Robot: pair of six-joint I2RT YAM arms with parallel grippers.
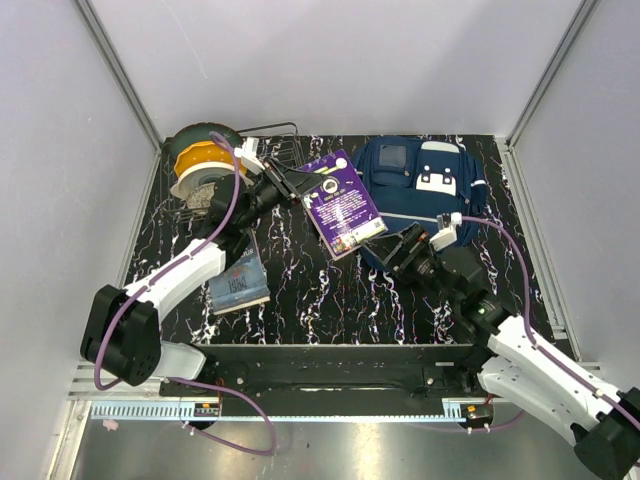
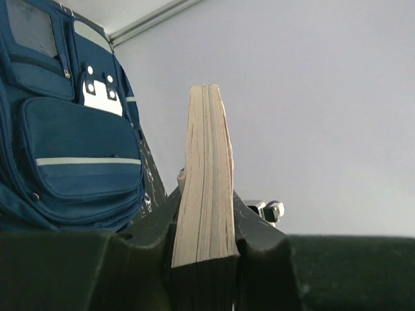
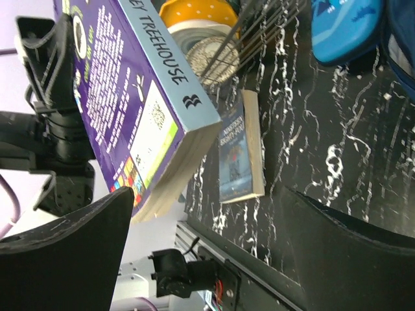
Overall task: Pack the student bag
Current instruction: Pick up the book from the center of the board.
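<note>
The student bag (image 1: 420,185) lies at the back right of the worktop (image 1: 330,290), with nothing visibly packed yet. Just beside it, the left gripper (image 1: 290,185) has its jaws pinching a purple book (image 1: 343,203) held aloft. The right gripper (image 1: 405,245) sits at the bag's near edge, jaws spread, and a second book (image 1: 238,283) lies unpacked, so most of the packing seems left.

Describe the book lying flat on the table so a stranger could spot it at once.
Find the navy backpack at the far right of the table, then look across to the near left, beside the left arm. A small blue-grey book lies flat there; the only other one, a purple book, is bigger and held up in the left pincer.
</note>
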